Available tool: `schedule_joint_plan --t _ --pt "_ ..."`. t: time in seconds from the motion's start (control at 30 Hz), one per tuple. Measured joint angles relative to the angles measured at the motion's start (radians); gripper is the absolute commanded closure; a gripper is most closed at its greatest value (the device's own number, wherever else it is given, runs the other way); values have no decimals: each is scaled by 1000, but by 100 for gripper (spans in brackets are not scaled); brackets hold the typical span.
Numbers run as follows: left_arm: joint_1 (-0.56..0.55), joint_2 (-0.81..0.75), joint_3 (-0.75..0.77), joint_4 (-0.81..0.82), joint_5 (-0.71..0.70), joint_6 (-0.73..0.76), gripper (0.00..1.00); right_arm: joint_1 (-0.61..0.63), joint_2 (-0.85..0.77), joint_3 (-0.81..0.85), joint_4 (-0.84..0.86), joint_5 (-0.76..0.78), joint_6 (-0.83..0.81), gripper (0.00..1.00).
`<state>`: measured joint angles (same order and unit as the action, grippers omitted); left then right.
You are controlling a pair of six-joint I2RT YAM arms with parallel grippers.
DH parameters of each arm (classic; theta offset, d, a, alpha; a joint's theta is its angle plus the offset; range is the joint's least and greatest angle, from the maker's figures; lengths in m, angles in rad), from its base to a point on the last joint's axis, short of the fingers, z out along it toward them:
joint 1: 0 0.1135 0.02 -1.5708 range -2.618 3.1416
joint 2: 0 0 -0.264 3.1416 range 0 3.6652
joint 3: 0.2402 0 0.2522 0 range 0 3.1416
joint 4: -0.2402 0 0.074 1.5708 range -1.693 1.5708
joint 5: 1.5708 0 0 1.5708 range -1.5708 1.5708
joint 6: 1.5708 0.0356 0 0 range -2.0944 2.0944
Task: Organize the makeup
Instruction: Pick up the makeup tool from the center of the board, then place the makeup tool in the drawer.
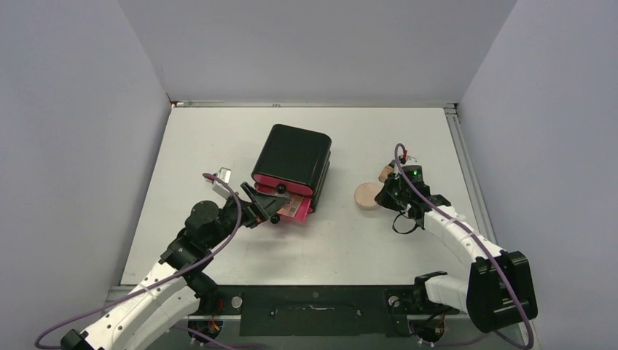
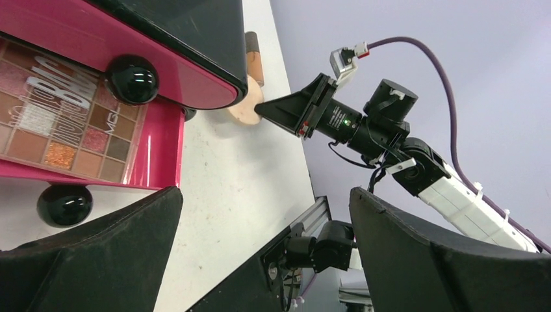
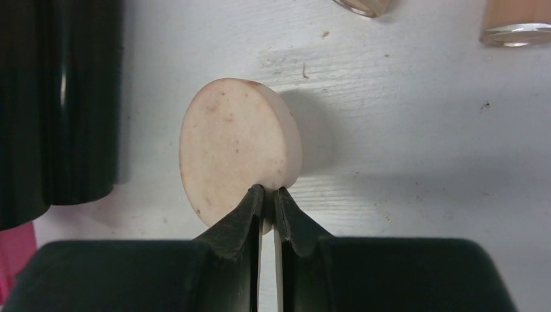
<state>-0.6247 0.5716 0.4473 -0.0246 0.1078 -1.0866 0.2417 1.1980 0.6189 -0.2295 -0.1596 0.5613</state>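
A round peach disc [image 1: 367,195] is to the right of the cabinet, tilted on edge in the right wrist view [image 3: 237,149]. My right gripper [image 3: 268,195] is shut on the disc's near rim; it also shows in the top view [image 1: 382,195]. A square multi-colour eyeshadow palette [image 2: 62,120] lies in the open lower pink drawer [image 2: 159,153]; it also shows in the top view [image 1: 294,208]. My left gripper [image 1: 271,211] is open and empty by the drawer front. A tan tube [image 1: 382,173] lies behind the disc; two show in the right wrist view [image 3: 516,19]. Pencils, brush and jar are out of view.
The big black cabinet [image 1: 291,159] stands mid-table, its pink drawers with black round knobs [image 2: 132,78] facing the near side. The table's metal rail [image 1: 460,146] runs along the right edge. Walls enclose three sides.
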Motion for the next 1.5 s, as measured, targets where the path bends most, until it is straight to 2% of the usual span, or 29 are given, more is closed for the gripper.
schedule_joint_plan --t 0.1,0.3,0.53,0.73,0.9,1.03,1.37,1.5 --pt "0 26 0 29 33 2 5 0 -38 10 -15 -35 0 95" --pt "0 101 2 73 116 22 9 0 -183 14 0 -118 9 95" --pt "0 150 32 89 189 48 12 4 -318 23 158 -325 49 95" --pt "0 195 48 182 256 42 24 114 -254 109 205 -470 44 95" --pt "-1 262 59 254 325 27 32 282 -162 161 206 -483 18 95" --pt "-2 259 60 275 342 20 44 362 -120 162 206 -470 14 95" --pt "-2 225 60 284 342 14 62 402 -99 164 209 -445 4 95" --pt "-2 225 60 284 340 12 64 402 -99 169 210 -445 0 95"
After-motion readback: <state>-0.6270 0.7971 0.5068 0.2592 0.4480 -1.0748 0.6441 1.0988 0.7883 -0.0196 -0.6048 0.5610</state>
